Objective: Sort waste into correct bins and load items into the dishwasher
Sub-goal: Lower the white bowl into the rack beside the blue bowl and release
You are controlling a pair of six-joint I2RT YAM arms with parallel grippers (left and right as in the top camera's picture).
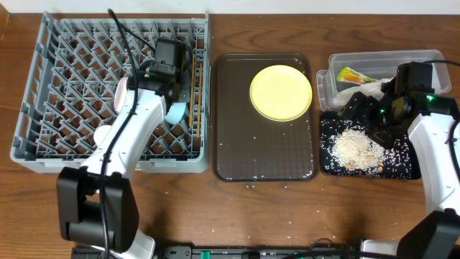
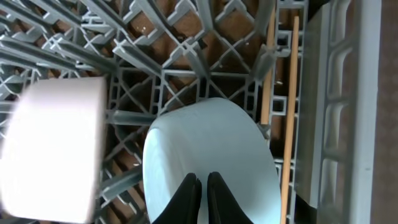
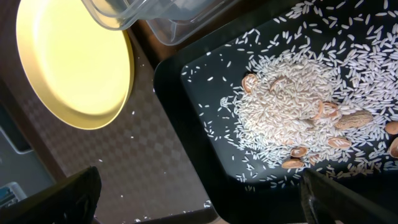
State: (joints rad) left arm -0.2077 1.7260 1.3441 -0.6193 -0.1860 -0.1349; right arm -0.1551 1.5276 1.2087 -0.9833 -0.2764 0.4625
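At the far left the grey rack (image 1: 29,108) already holds a white cup (image 2: 56,149) lying among the pegs. Beside it a light blue bowl (image 2: 211,143) leans in the lattice. The left gripper (image 2: 202,183) sits directly over that bowl with its fingers pinched together, and nothing can be seen between them, so the bowl looks set down rather than held. Two chopsticks (image 2: 290,124) lie along the rack's right edge, just beside the bowl. To finish this step well, the left arm should probably rise straight up, because a sideways sweep could catch the pegs, tip the bowl or roll the chopsticks. In the middle, the brown serving tray (image 1: 259,155) carries the yellow plate (image 1: 280,92), the one dish not yet racked. Stray grains lie on the tray and on the table in front of it. To the right, the clear tub (image 1: 424,61) contains the snack wrapper (image 1: 354,74) and the napkin (image 1: 359,92). The black tray (image 1: 406,165) holds the heap of rice (image 3: 286,106), with a few brown nut-like bits mixed in. The right gripper (image 3: 200,180) hangs over that tray's far side, spread wide and empty. The plate lies flat, so its low rim may be hard to pinch.
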